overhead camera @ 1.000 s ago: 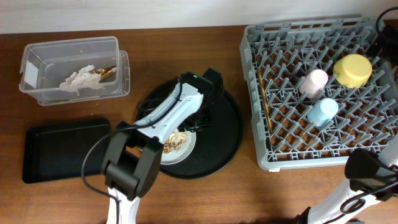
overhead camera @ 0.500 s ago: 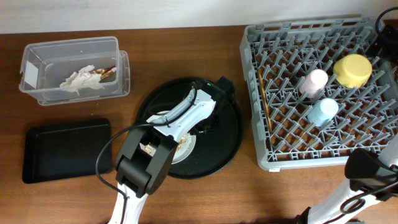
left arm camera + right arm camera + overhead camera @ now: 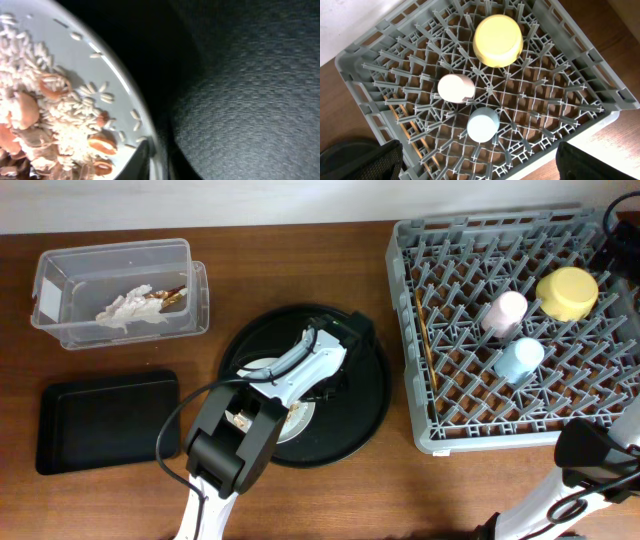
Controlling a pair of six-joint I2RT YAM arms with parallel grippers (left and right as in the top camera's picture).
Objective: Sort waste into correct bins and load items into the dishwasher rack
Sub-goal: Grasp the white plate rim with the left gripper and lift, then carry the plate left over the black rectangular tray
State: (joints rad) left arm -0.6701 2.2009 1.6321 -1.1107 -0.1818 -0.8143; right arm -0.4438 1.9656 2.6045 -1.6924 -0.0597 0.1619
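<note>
pale grey round plate [image 3: 250, 368] mostly hidden under the left arm [image 3: 300, 365], cropped at 9 o'clock in the left wrist view, chopsticks [image 3: 422, 330] half buried among dishwasher rack [image 3: 490, 442] pegs, right gripper [image 3: 480, 172] fingers [image 3: 360, 162] cropped at 5 and 7 o'clock

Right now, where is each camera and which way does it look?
Overhead: above the table, looking down at everything; the left arm shows, reaching onto the round black tray.
Left wrist: beside the plate's rim, seeing food bits; none of the robot shows clearly.
Right wrist: above the rack, looking down at yellow bowl, pink cup, blue cup; the open right gripper frames the bottom.
Shared: overhead and right wrist see those three.
</note>
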